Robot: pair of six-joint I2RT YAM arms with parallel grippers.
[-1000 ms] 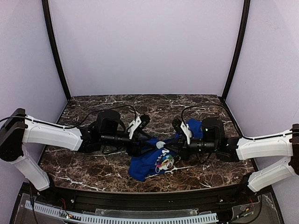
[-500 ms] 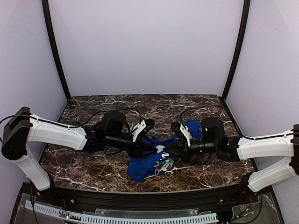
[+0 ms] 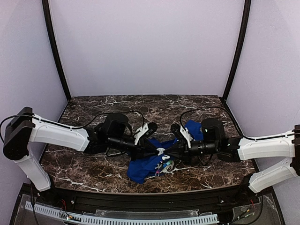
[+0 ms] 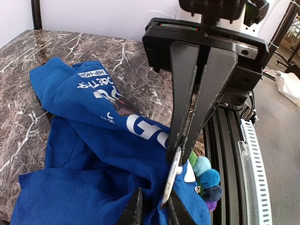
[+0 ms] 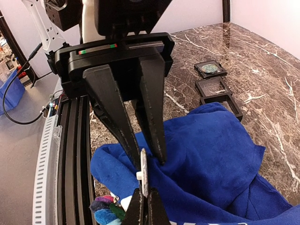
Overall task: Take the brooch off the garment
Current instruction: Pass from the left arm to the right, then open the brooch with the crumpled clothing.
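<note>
Brooch (image 4: 206, 177) on the blue garment (image 4: 84, 154), near the counter's (image 3: 93, 164) front edge
We saw the right gripper (image 4: 180, 152) clamped shut on a silver strip (image 4: 171, 176) just beside the brooch's coloured tufts; the left gripper (image 5: 147, 160) faced it, jaws narrowly apart, tips pressed into the garment; whether it held cloth we could not tell.
</note>
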